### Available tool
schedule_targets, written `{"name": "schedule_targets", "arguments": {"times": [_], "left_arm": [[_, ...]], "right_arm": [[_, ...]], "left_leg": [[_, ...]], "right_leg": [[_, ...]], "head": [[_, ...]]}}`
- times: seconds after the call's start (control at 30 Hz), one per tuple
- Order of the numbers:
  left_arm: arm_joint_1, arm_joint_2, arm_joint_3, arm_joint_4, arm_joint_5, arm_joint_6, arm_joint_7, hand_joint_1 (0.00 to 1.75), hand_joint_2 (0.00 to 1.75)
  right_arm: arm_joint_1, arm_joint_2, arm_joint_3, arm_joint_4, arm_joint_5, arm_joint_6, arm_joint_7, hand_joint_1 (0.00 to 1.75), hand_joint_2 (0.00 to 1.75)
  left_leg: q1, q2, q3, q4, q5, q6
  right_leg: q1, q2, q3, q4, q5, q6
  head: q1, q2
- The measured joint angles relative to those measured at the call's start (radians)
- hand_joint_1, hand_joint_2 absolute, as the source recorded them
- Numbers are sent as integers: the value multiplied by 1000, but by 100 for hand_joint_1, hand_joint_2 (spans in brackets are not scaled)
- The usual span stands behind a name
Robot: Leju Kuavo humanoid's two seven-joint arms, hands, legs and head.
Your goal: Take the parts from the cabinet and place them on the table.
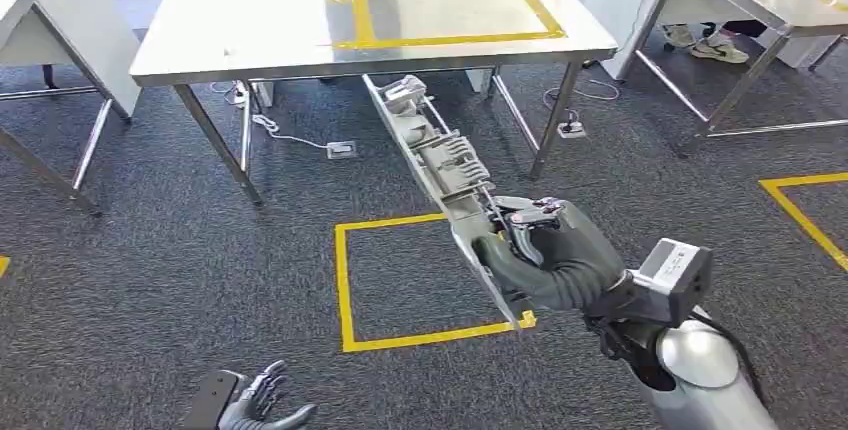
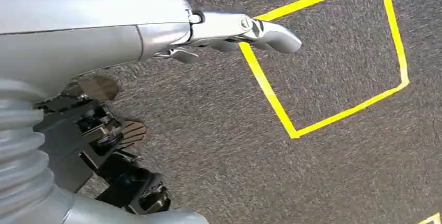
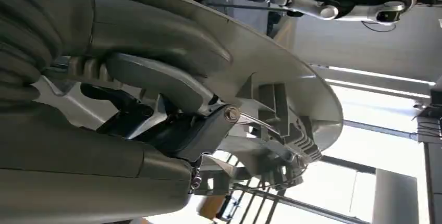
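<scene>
- Right hand [image 1: 540, 250], lower right of centre in the head view, grips the long grey part [image 1: 440, 165] near its lower end, fingers wrapped around it; in the right wrist view you see the thumb and dark fingers clamped against its ribbed plastic.
- Table [image 1: 250, 30] spans the upper part of the head view, with a yellow taped rectangle [image 1: 450, 5] on its top, right of centre. That looks like your drop zone, though this is a judgement.
- Your part runs as a long diagonal from the hand up and to the left, its far tip just below the table's front edge. Its long axis already points toward the table, so you likely need to raise it and carry it forward above the tabletop.
- Yellow floor square [image 1: 420, 280] lies under the part's lower end.
- Left hand [image 1: 262, 400], at the bottom left of the frame, hangs over the carpet holding nothing, fingers apart. It is well apart from the part, so the right hand does the work.
</scene>
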Motion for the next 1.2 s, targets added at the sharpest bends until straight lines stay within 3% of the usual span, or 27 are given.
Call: {"name": "schedule_targets", "arguments": {"times": [0.27, 0.33, 0.37, 0.4, 0.5, 0.53, 0.57, 0.6, 0.67, 0.7, 0.73, 0.83, 0.9, 0.93, 0.97, 1.03, 1.07, 1.1, 1.2], "left_arm": [[0, -1, 0, 0, -10, 0, 0, 0, 175], [-1, -1, 0, 0, -13, 0, 0, 0, 175], [-1, -2, 0, -2, -16, 0, 0, 0, 175], [-1, -3, 0, -3, -17, 0, 0, 0, 175], [-1, -5, 0, -3, -17, 0, 0, 0, 175], [-1, -5, 0, -3, -17, 0, 0, 0, 175], [-1, -5, 0, -3, -17, 0, 0, 0, 175], [-1, -6, 0, -3, -17, 0, 0, 0, 175], [-1, -8, 0, -3, -18, 0, 0, 0, 175], [-1, -8, 0, -3, -18, 0, 0, 0, 175], [-2, -8, 0, -3, -18, 0, 0, 0, 175], [-2, -8, 0, -4, -18, 0, -3, 0, 175], [-4, -8, 1, -6, -18, 0, -3, 0, 175], [-5, -8, 1, -6, -18, 0, -4, 0, 175], [-5, -8, 1, -6, -18, 0, -4, 0, 175], [0, -8, 1, -5, -18, 0, -4, 0, 175], [2, -8, 2, -5, -18, 0, -4, 0, 175], [3, -8, 2, -5, -18, 0, -4, 0, 175], [3, -7, 9, -5, -18, 0, -4, 0, 175]], "right_arm": [[5, 0, 0, -2, 3, 6, 0, 175, 175], [6, 0, 0, -11, 8, 6, 2, 175, 175], [6, 0, 0, -17, 9, 6, 2, 175, 175], [6, 0, -2, -21, 9, 6, 2, 175, 175], [9, 0, -2, -24, 10, 6, 2, 175, 175], [11, 0, -2, -24, 10, 6, 2, 175, 175], [12, -1, -2, -24, 10, 6, 2, 175, 175], [12, -2, -3, -24, 10, 6, 3, 175, 175], [12, -2, -3, -24, 11, 6, 4, 175, 175], [10, -2, -3, -24, 11, 6, 3, 175, 175], [11, -2, -3, -25, 12, 6, 4, 175, 175], [12, -4, -3, -28, 12, 6, 3, 175, 175], [12, -4, -3, -31, 12, 9, 4, 175, 175], [11, -4, -3, -31, 12, 9, 4, 175, 175], [11, -4, -3, -31, 12, 9, 3, 175, 175], [12, -4, -3, -31, 12, 9, 3, 175, 175], [12, -4, -3, -31, 12, 9, 3, 175, 175], [13, -4, -3, -31, 12, 9, 4, 175, 175], [12, -4, -3, -31, 12, 9, 3, 175, 175]], "left_leg": [[-9, 0, -2, 5, -4, 7], [-11, 0, -1, 2, -5, 14], [1, 3, 9, -15, 4, 23], [0, 5, 14, -20, 4, 26], [0, 11, 16, -20, 2, 32], [-1, 12, 16, -19, 0, 31], [0, 12, 17, -18, -3, 28], [1, 12, 20, -17, -6, 25], [4, 11, 26, -8, -17, 16], [3, 11, 26, -1, -23, 8], [-5, 11, 21, 7, -31, -2], [0, 12, 31, -4, -37, -20], [3, 12, 29, 21, -52, -34], [4, 13, 8, 63, -71, -37], [6, 13, -38, 148, -107, -42], [7, 12, -129, 297, -149, -47], [7, 12, -152, 317, -135, -46], [7, 12, -150, 293, -101, -44], [5, 12, -57, 46, 60, -27]], "right_leg": [[-9, 0, 0, -2, 2, 8], [-11, 0, 2, -6, 1, 15], [-10, 0, 3, -1, -3, 18], [-7, -5, -5, 24, -17, 17], [-7, -7, -120, 246, -126, 17], [-7, -7, -153, 304, -139, 17], [-7, -7, -159, 305, -123, 17], [-8, -9, -141, 264, -89, 17], [-12, -15, -58, 92, 5, 16], [-13, -22, -30, 26, 16, 18], [-5, -17, -27, 21, 1, 7], [-1, -14, -27, 26, -7, -17], [-9, -13, -9, 19, -11, -31], [-9, -15, -4, 19, -15, -37], [-9, -15, 3, 19, -21, -41], [-8, -14, 15, 19, -33, -43], [-8, -13, 23, 19, -41, -42], [-8, -11, 33, 19, -48, -41], [-8, -9, 73, 18, -77, -33]], "head": [[0, 0], [0, 0], [0, 0], [0, 0], [2, 0], [2, 0], [2, 0], [2, 0], [2, 0], [2, 0], [2, 0], [2, 0], [0, 0], [-3, 0], [-3, 0], [-3, 0], [-3, 0], [-3, 0], [-3, 0]]}}
